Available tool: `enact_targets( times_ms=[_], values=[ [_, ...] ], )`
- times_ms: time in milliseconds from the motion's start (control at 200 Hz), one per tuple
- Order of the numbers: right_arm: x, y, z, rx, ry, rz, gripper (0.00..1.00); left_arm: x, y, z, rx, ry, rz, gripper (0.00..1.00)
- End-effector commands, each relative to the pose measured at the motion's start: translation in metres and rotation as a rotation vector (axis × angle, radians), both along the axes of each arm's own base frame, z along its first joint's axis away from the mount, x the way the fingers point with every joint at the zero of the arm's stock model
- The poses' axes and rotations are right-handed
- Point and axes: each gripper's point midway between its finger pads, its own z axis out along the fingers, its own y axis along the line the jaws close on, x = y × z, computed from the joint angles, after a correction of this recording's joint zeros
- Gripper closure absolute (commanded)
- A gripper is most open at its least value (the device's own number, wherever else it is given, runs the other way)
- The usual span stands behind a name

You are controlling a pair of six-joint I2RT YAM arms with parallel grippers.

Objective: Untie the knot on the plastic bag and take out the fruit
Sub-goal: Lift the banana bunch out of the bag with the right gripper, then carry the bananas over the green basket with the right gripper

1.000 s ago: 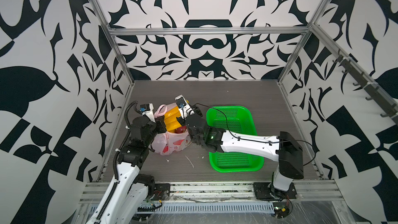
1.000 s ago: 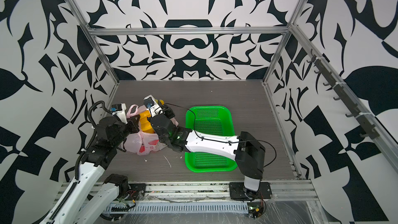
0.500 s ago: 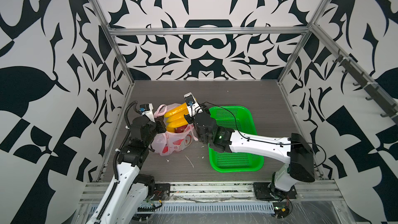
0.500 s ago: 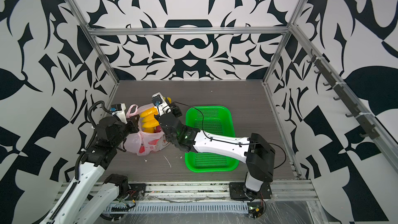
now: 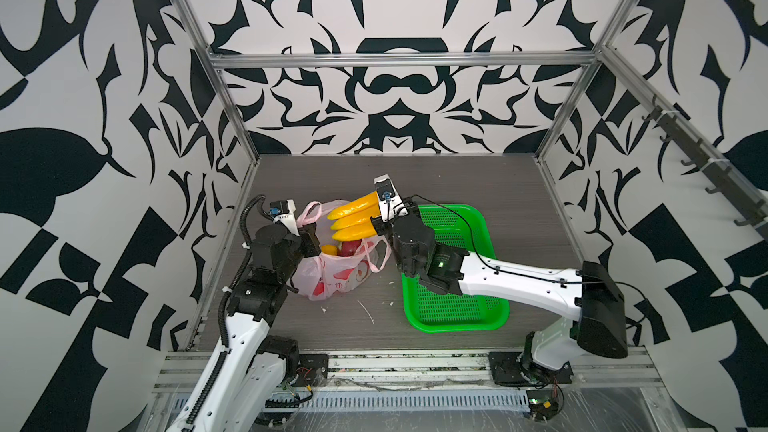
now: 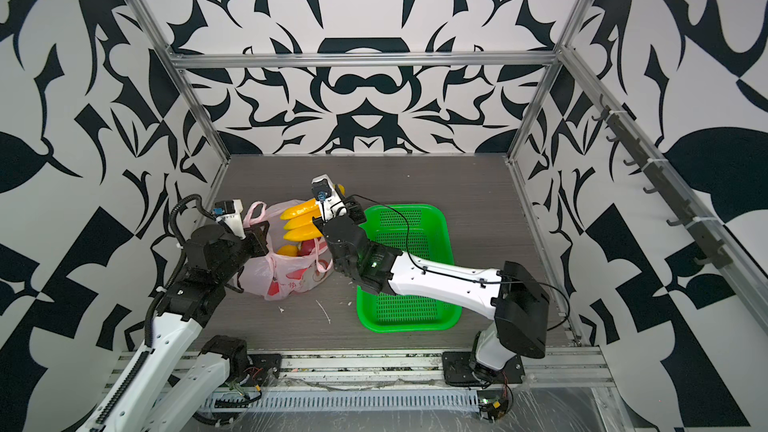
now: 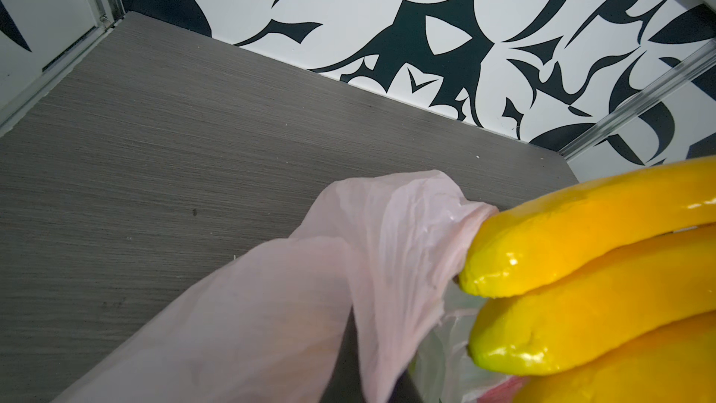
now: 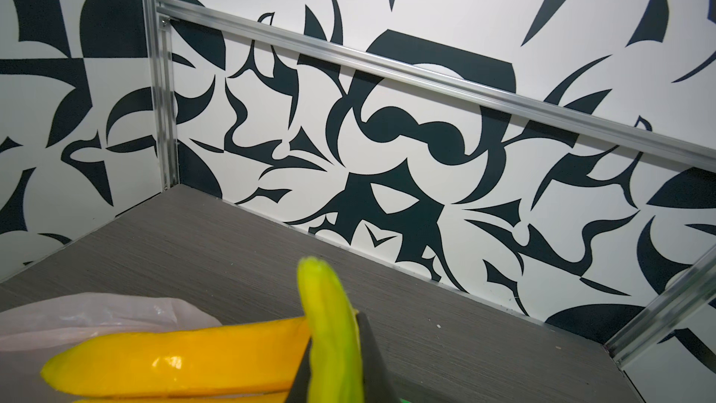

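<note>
Observed from the front of the cell. The right gripper is clamped on the green stem of the bunch of smooth yellow bananas and holds it in the air above the open mouth of the thin, translucent pale pink plastic bag. The bunch's long axis runs about level, from the stem in the jaws out towards the left arm, tips over the bag.

The left gripper is closed on the bag's near rim, holding it up above the dark grey wood-grain table. Only the right pink handle loop hangs free; no knot is visible. A small orange citrus and a magenta dragon fruit lie inside the bag.

Deciding relation: the green perforated rectangular plastic basket stands just beside the bag on the right arm's side, directly under that arm's forearm. The right arm is plainly the nearer one.

Pose: the right arm reaches low and forward across the basket, wrist raised. The left arm is bent at the bag.

Judgement: bananas nearly clear of the bag; a short carry to the right would bring them over the basket.
</note>
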Motion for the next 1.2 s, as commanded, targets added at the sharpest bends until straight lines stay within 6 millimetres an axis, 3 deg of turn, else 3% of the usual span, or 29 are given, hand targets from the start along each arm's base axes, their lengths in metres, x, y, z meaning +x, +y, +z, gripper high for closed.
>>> enact_targets(
  times_ms=[0,440,855,1195],
  values=[
    [0.000,-0.028,0.024,0.100,-0.016,-0.048,1.00,-0.001,0.001,-0.002,0.008,0.000,-0.003,1.00],
    [0.002,-0.092,0.005,0.121,0.055,-0.145,1.00,-0.006,-0.004,0.009,0.008,-0.016,-0.038,1.00],
    [0.003,-0.155,-0.012,0.118,0.098,-0.252,1.00,-0.011,-0.007,0.005,0.002,-0.008,-0.060,1.00],
    [0.012,-0.182,-0.045,0.117,0.156,-0.307,1.00,-0.011,-0.009,0.002,0.004,0.005,-0.074,1.00]
  ],
)
